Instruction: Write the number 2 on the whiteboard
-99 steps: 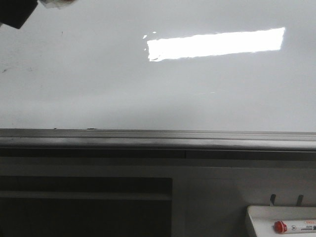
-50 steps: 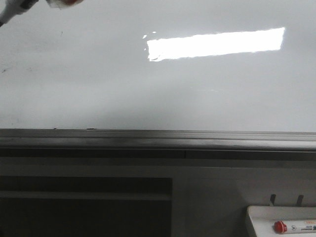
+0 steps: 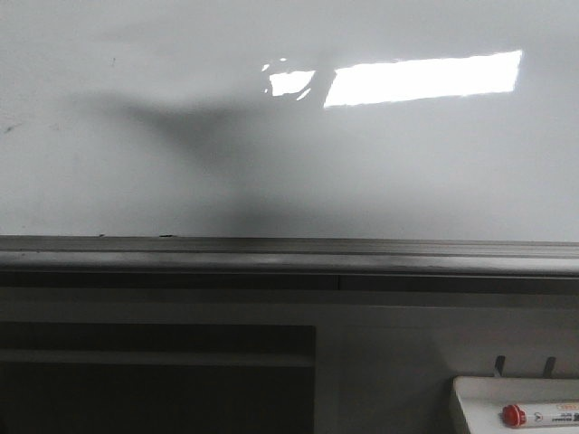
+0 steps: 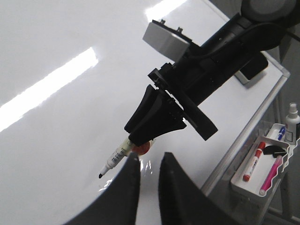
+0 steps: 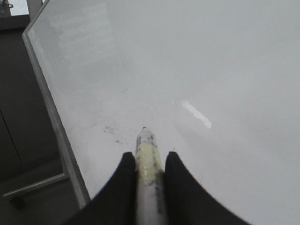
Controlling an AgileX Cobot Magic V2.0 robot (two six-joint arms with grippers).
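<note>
"What do the right gripper's (image 5: 149,164) fingers hold?"
"They squeeze a marker (image 5: 149,173). Its tip points straight ahead at the whiteboard (image 5: 187,70), just off it. No number 2 yet."
"And the left gripper (image 4: 146,180)?"
"Fingers a little apart, holding nothing."

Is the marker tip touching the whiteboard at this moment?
Cannot tell. In the left wrist view the marker tip sits close over the whiteboard, but neither contact nor a gap shows plainly.

The whiteboard (image 3: 136,181) is the work surface, glossy white with a grey edge rail (image 3: 289,258) and a few faint dark smudges (image 5: 112,129). At about four o'clock, a small white tray (image 3: 470,402) holds a red-capped marker (image 3: 538,415).
</note>
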